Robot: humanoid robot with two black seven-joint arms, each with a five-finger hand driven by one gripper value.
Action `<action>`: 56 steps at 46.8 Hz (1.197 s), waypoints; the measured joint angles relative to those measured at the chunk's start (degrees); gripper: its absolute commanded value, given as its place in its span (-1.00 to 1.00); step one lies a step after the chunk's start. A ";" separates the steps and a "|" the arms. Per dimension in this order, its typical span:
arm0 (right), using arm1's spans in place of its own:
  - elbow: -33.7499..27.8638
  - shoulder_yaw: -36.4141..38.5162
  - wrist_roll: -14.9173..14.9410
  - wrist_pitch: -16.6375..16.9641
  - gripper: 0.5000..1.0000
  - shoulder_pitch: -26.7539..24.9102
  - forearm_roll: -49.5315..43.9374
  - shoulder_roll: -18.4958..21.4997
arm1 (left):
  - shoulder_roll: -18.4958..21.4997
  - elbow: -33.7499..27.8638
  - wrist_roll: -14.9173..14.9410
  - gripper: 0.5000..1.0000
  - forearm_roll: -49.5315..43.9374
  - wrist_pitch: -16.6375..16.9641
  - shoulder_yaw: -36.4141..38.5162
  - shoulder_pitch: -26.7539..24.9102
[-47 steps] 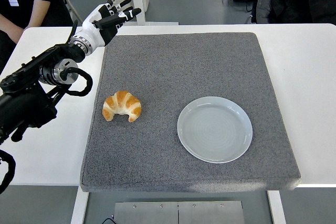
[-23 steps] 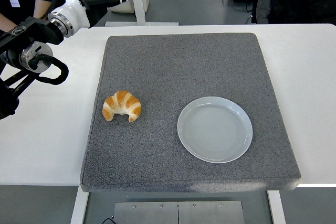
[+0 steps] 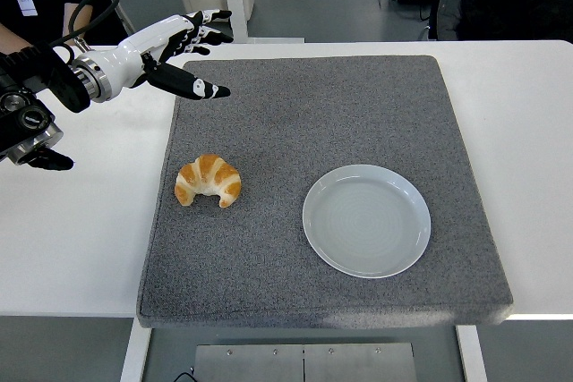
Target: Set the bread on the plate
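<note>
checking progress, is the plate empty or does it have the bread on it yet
Empty. The plate shows only its bare pale surface; the croissant lies on the grey mat to its left, apart from it.

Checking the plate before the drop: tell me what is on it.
Nothing lies on the plate; its whole top shows bare. The croissant sits apart on the grey mat. What the plate covers is hidden.
</note>
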 measured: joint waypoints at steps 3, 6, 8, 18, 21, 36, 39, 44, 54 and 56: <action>0.00 0.00 0.01 0.00 1.00 0.03 0.00 0.00 | 1.59 -1.27 -0.04 0.60 2.60 -0.89 1.56 -0.80; 0.00 0.00 0.02 0.00 1.00 0.08 0.00 0.00 | 2.83 -2.52 -0.13 0.60 5.35 -2.12 2.43 -1.21; 0.00 0.00 0.02 0.00 1.00 0.08 0.00 0.00 | 3.61 -3.39 -0.14 0.60 7.71 -3.07 2.60 -1.24; 0.00 0.00 0.01 0.00 1.00 0.09 0.00 0.00 | 5.95 -5.71 -0.35 0.60 17.73 -5.24 3.80 -0.19; 0.00 0.00 0.02 0.00 1.00 0.09 0.00 0.00 | 6.82 -6.22 -0.84 0.60 19.47 -5.33 5.72 -0.16; 0.00 0.03 0.01 0.00 1.00 0.14 0.00 0.00 | 8.10 -7.86 -1.36 0.60 20.06 -5.05 10.10 0.76; 0.00 0.06 0.01 0.00 1.00 0.11 0.00 0.00 | 7.67 -7.87 -1.35 0.60 20.06 -4.77 10.08 1.06; 0.00 0.07 0.01 0.00 1.00 0.12 0.00 0.00 | 6.90 -7.85 -1.30 0.60 20.06 -4.06 10.00 2.54; 0.00 0.08 -0.03 0.00 1.00 0.09 0.00 0.00 | 5.57 -7.57 -2.67 0.59 21.99 -0.48 10.13 5.30; 0.00 0.09 -0.02 0.00 1.00 0.08 0.00 0.00 | 5.46 -7.52 -3.89 0.59 23.76 0.63 10.16 5.86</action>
